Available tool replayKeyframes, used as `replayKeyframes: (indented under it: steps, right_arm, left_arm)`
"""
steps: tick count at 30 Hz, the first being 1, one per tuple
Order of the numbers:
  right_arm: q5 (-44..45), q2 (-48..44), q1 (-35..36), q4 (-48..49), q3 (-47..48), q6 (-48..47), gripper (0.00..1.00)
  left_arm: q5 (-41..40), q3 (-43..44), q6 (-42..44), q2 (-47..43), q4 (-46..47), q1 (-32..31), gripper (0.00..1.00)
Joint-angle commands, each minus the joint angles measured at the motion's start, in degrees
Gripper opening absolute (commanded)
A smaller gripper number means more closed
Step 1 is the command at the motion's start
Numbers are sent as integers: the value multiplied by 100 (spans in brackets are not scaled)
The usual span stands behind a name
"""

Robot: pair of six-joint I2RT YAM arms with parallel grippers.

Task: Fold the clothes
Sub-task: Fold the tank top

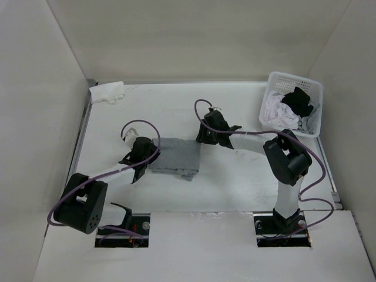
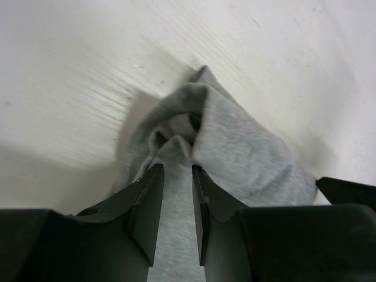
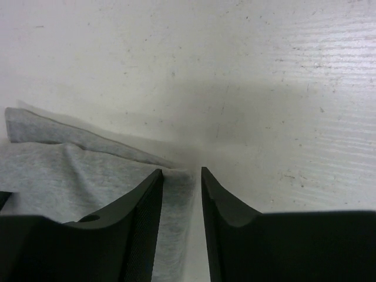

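Folded grey top (image 1: pixel 176 156) lies lengthwise between the arms; left gripper (image 2: pixel 176 168) and right gripper (image 3: pixel 181 171) straddle opposite ends, jaws apart.

We find no legible text, label, brand name, number or sign in any of the three views.
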Motion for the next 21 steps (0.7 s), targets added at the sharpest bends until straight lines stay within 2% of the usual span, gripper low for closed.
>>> replayKeyframes:
  steps: [1,2,5,9,12,16,21]
  right_arm:
    - [-90,57,-30,261,0,85,48]
    - [-143,22,-30,279,-53,120,54]
    - [-249,-136,5,506,-307,208,52]
    - [-705,-93,-21,902,-501,515,27]
    - [-803,-49,-118,1209,-624,735,13]
    - [-549,-127,-293,1246,-642,753,6]
    - [-118,-338,-522,1202,-739,700,6]
  left_arm:
    - [172,-262,57,100,517,224,25]
    - [234,-341,40,117,578,268,25]
    - [322,-508,22,83,719,304,25]
    - [331,-579,13,21,737,251,25]
    - [296,-649,48,3,737,198,25]
    - [304,-895,66,-40,772,286,24]
    - [199,-1001,92,-339,571,260,24]
